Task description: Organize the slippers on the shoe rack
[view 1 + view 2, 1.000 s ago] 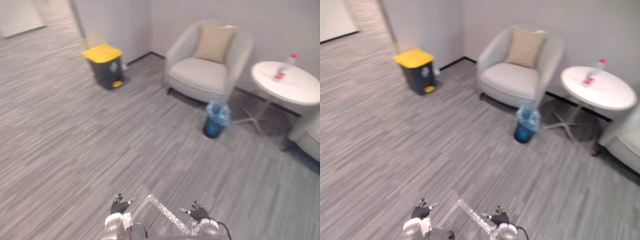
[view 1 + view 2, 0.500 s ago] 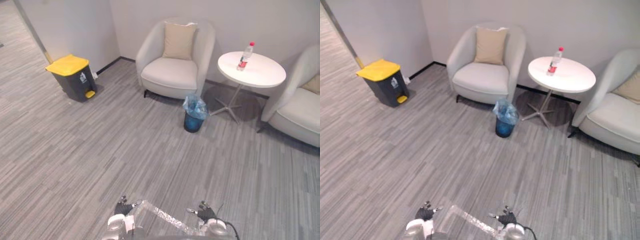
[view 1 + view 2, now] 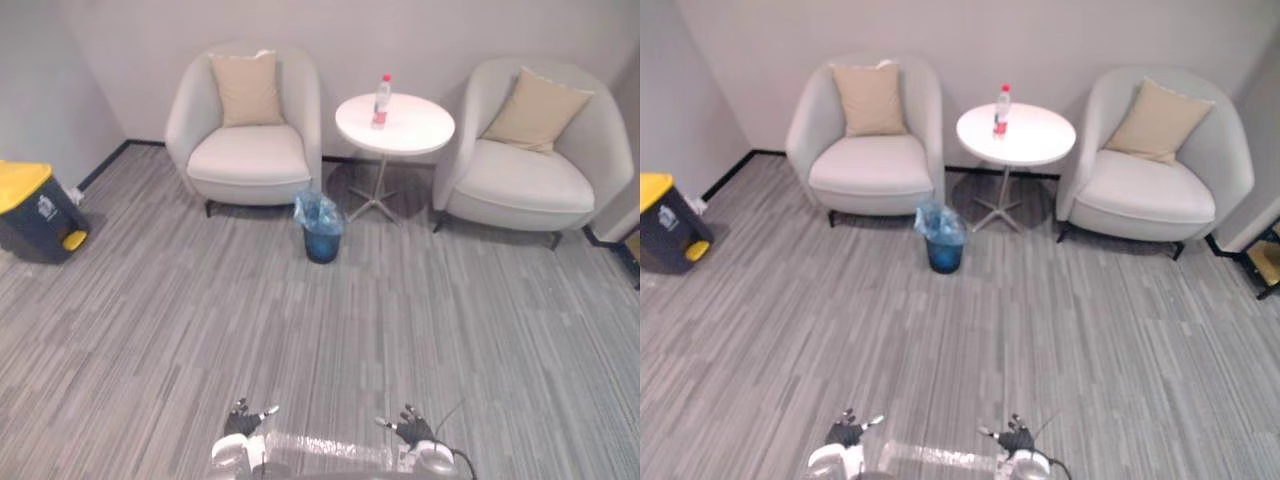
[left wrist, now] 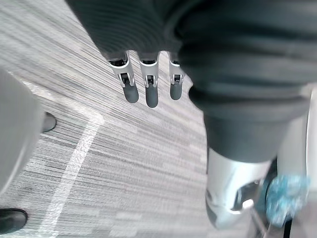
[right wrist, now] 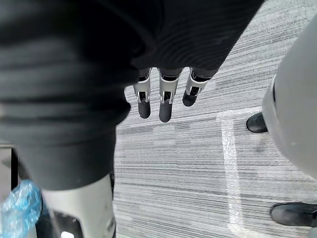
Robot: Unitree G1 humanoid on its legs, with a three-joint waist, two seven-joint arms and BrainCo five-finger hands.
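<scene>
Shoe rack (image 3: 1264, 262): apparently the dark frame at the far right edge, beside the right armchair (image 3: 522, 178); cannot tell whether slippers are on it.
Left hand (image 3: 243, 424): near, over the floor (image 3: 300, 340), fingers (image 4: 146, 87) straight, holding nothing.
Right hand (image 3: 411, 429): near, fingers (image 5: 165, 101) straight, holding nothing.
Desk (image 3: 412, 126): far, round, white, carrying a bottle (image 3: 382, 100).

Nothing here can be read. The bottle (image 3: 381, 100) on the round counter (image 3: 418, 126) carries a red label and the yellow-lidded bin (image 3: 30, 226) a pale sticker, both too small to make out.
</scene>
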